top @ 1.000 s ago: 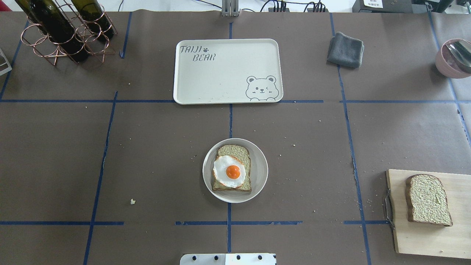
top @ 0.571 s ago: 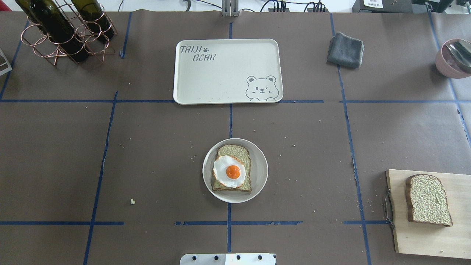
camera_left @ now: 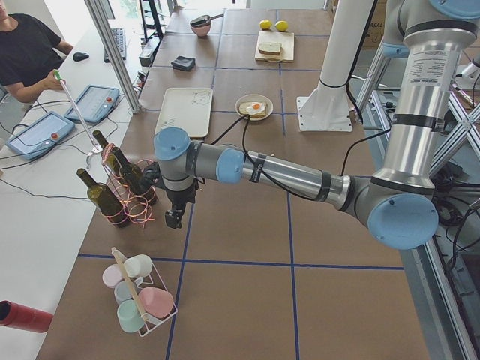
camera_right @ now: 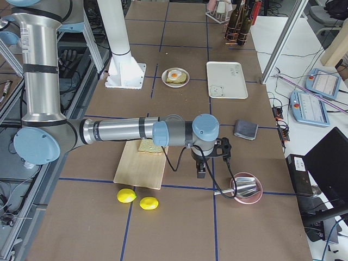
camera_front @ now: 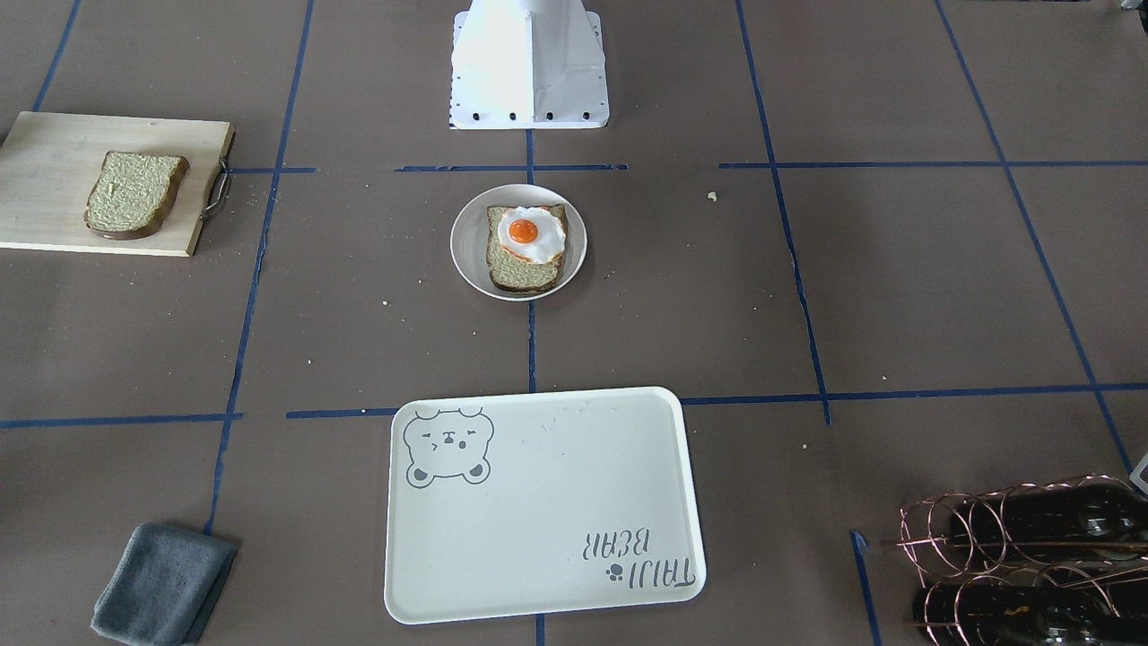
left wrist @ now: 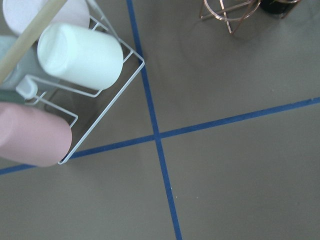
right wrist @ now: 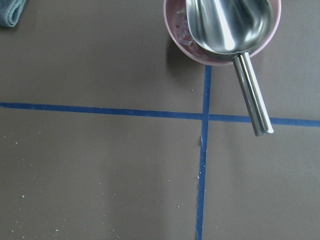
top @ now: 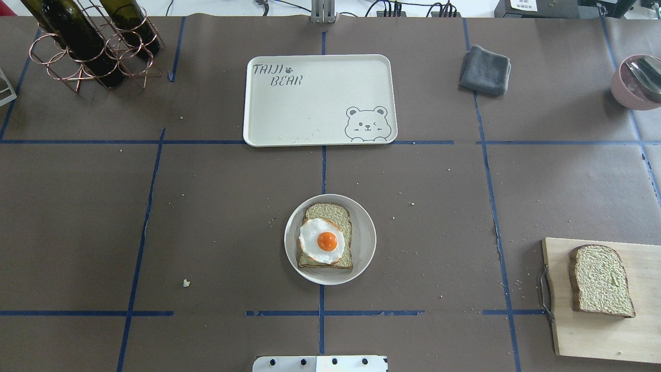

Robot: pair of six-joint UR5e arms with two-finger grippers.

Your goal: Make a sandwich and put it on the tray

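The egg (top: 323, 241) on bread, well apart from the tray (top: 310, 108)
Mid near edge, we see the topped bread slice (top: 341, 219) on a plate (top: 364, 243); the second slice (top: 600, 280) lies on the cutting board (top: 583, 336) by the right edge; the tray sits mid far edge. Left gripper (camera_left: 174, 220) and right gripper (camera_right: 200, 171): both open.
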